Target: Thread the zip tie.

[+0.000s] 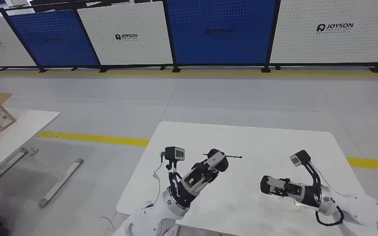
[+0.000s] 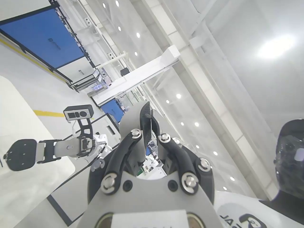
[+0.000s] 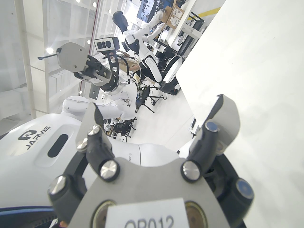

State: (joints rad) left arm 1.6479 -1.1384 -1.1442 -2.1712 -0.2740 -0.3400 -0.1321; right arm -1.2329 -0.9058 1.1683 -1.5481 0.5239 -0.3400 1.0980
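In the top view, the right gripper [image 1: 266, 184] was located nearest the robot, just off the middle of the white table [image 1: 266, 138] toward 4 o'clock. Its fingers [image 3: 222, 110] were spread wide, in a released state. Farther out, at about 10 o'clock from it, the left gripper [image 1: 220, 159] was positioned over the table. Its pads [image 2: 146, 117] were clamped together on the zip tie [image 1: 234, 156]. This thin dark strip projected from the jaws toward 3 o'clock, well apart from the right gripper. Beyond the table, toward 12 o'clock, a yellow floor line [image 1: 88, 138] and blue and white panels [image 1: 221, 29] were observed.
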